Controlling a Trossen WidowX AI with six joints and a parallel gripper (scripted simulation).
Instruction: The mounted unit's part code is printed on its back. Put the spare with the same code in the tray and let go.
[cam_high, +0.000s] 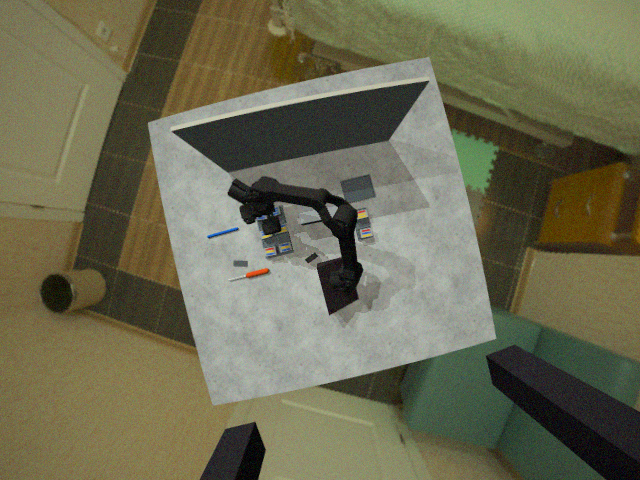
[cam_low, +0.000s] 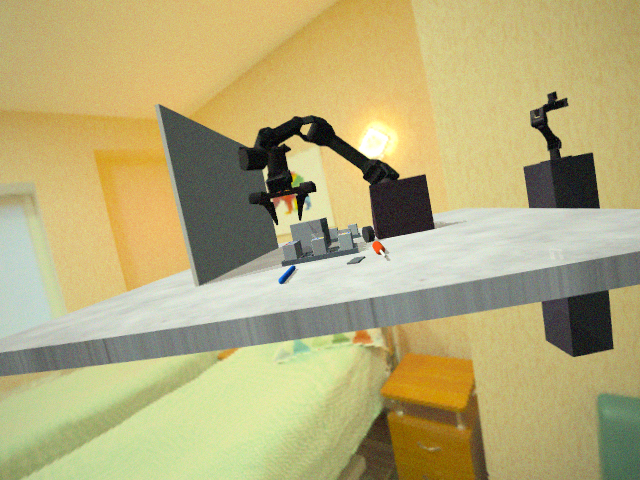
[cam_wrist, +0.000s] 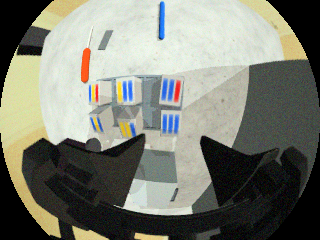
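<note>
While the spares, small grey blocks with coloured stripes, sit grouped on their grey rack on the table, hangs directly above them, apart: the gripper, fingers partly spread and pinching nothing. Lies well apart near the dark panel: the grey tray. Scattered beside the rack: a blue pen and an orange-handled screwdriver.

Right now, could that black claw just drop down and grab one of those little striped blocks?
Probably yes. The claw hangs open directly above the striped blocks, with nothing between them; the grey wall stands off to one side.
</note>
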